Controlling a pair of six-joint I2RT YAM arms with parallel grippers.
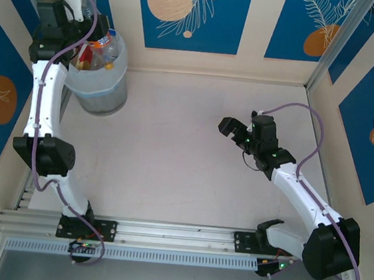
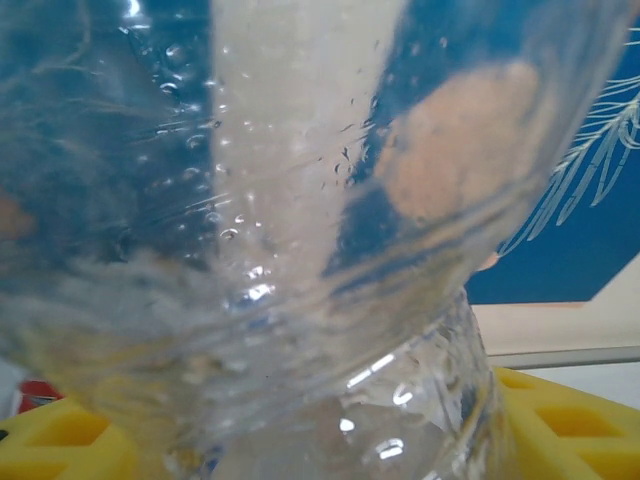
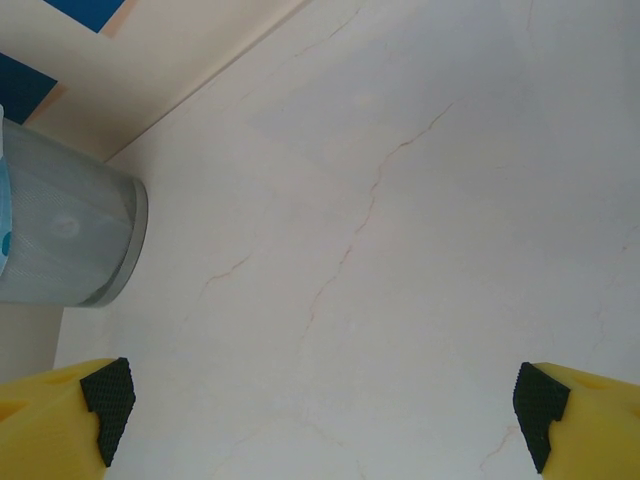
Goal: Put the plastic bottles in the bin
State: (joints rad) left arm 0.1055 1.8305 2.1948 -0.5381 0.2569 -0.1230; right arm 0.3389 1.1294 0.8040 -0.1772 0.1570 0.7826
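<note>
Plastic bottles (image 1: 97, 54), small clear, several in round grey lined bin (image 1: 105, 99) upper left; left gripper (image 2: 320, 440) pinching one more bottle (image 2: 300, 250), prob last; right gripper (image 3: 320, 400) spread.

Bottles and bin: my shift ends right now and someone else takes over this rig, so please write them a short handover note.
Left gripper: jaws shut on a clear bottle, held at the mouth of the bin.
Right gripper: jaws open, holding nothing, above bare table.
Done: several bottles lie inside the bin.
Left to do: release the held bottle into the bin; it appears to be the last one outside it.
</note>
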